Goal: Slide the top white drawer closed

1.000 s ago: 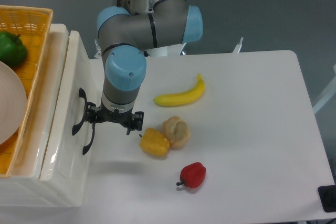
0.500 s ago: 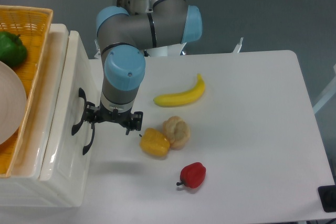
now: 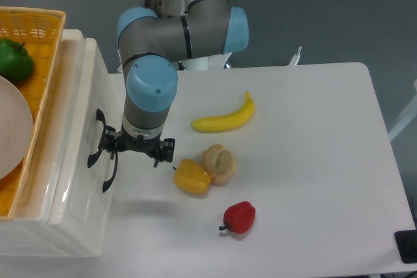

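Two spread fingers of the tool hang open, holding nothing, just beside the top white drawer front.

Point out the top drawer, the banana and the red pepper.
top drawer (image 3: 86, 105): fixed camera, front panel above its handle
banana (image 3: 225, 120): fixed camera, middle of the curve
red pepper (image 3: 240, 217): fixed camera, centre of the body

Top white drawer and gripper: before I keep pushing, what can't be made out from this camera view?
- Contact: whether the gripper touches the top white drawer front; the gap between them can't be judged from above.
- Jaw opening: too small and dark to tell.
- Upper black handle: partly behind the gripper.
- Basket and plate: cut off by the left edge.
- How far the drawer still stands out: not clear from this steep angle.
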`<control>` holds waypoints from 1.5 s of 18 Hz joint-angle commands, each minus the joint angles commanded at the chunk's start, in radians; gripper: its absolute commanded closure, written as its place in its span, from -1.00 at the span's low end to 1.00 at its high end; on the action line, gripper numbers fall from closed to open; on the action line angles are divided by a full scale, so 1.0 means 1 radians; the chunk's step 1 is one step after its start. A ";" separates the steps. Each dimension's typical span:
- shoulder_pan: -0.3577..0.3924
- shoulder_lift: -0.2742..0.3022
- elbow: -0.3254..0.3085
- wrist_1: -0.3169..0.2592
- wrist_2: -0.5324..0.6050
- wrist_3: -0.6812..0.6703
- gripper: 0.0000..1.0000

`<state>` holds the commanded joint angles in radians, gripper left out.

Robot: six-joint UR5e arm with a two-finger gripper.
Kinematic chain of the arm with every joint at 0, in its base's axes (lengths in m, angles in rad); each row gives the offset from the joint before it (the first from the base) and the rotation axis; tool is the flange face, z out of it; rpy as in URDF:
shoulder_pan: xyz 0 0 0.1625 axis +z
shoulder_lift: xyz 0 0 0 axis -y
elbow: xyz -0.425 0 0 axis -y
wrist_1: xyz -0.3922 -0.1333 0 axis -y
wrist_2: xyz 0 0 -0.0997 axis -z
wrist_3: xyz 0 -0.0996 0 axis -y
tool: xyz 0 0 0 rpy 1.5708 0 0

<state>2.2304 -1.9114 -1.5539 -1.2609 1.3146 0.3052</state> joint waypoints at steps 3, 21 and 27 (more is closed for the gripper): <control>0.014 0.000 0.000 0.000 0.006 0.005 -1.00; 0.250 0.054 0.017 -0.005 0.244 0.452 -1.00; 0.313 0.054 0.011 -0.005 0.318 0.597 -1.00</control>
<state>2.5432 -1.8577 -1.5432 -1.2655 1.6322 0.9018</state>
